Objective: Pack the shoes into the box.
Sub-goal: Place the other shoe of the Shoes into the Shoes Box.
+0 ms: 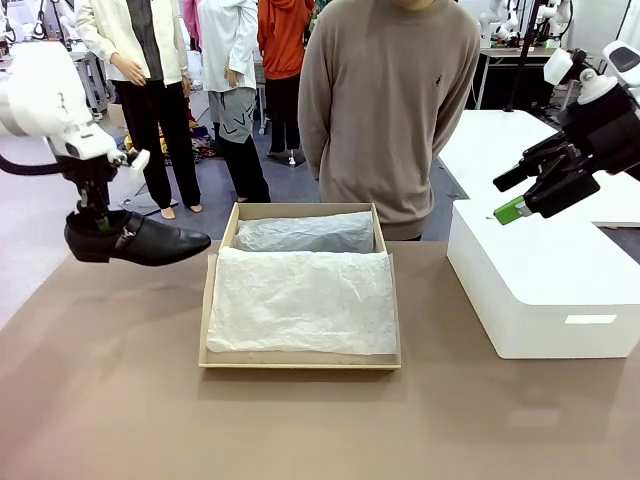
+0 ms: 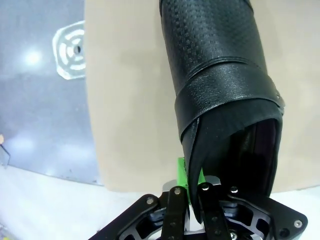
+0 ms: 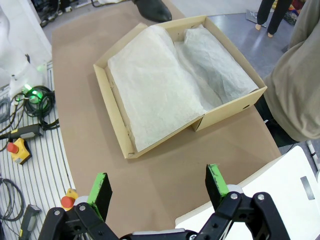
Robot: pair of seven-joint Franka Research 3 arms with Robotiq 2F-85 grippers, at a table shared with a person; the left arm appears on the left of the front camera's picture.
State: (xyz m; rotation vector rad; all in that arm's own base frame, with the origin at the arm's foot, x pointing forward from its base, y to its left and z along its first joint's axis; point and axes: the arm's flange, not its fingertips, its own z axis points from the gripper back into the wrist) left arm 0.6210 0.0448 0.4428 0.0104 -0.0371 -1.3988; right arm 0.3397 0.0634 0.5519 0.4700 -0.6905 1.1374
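Left gripper (image 2: 192, 180) grips one shoe (image 1: 140, 240) in the air, left of the box (image 1: 300, 358); right gripper (image 3: 157, 175) stands open; shoe not packed yet.

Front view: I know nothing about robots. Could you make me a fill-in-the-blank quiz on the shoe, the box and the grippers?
1. The left gripper grips the black shoe at its ____ end.
2. The box is lined with paper coloured ____.
3. The right gripper has its jaws ____, holding nothing.
4. In the front view the shoe hangs to the ____ of the box.
Missing words: heel; white; open; left.
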